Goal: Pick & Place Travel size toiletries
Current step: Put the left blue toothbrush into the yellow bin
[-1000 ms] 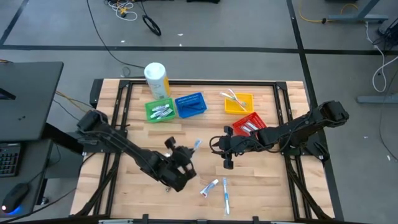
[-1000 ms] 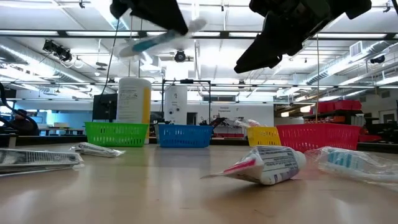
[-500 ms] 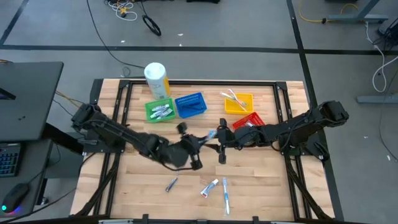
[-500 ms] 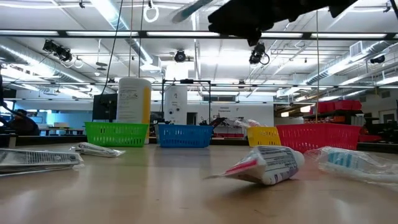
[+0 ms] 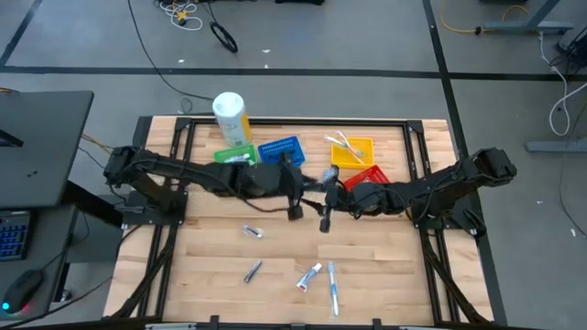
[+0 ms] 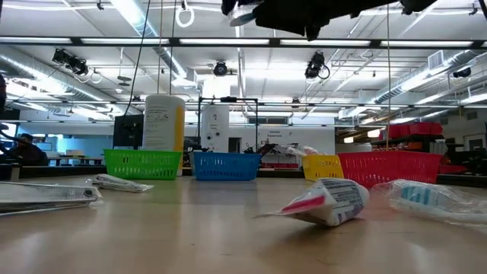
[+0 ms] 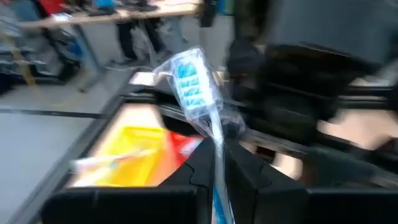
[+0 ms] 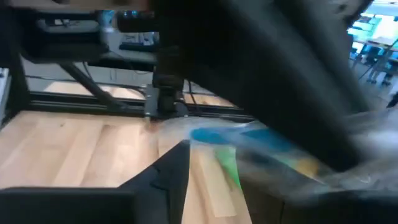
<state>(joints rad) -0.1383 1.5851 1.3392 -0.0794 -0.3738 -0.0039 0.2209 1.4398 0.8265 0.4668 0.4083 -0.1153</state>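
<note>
Wooden table (image 5: 220,261) mid-sort: my left gripper (image 7: 217,155) clamps a wrapped toothbrush (image 7: 198,93) beside my open right gripper (image 5: 325,216); four items still lie loose away from the baskets (image 5: 280,156).

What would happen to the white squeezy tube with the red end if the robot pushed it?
The white plastic tube with a red end lies on its side on the wooden table, so it would probably slide or roll a little rather than tip. It looks small and partly flattened, so likely light and squashy.
</note>
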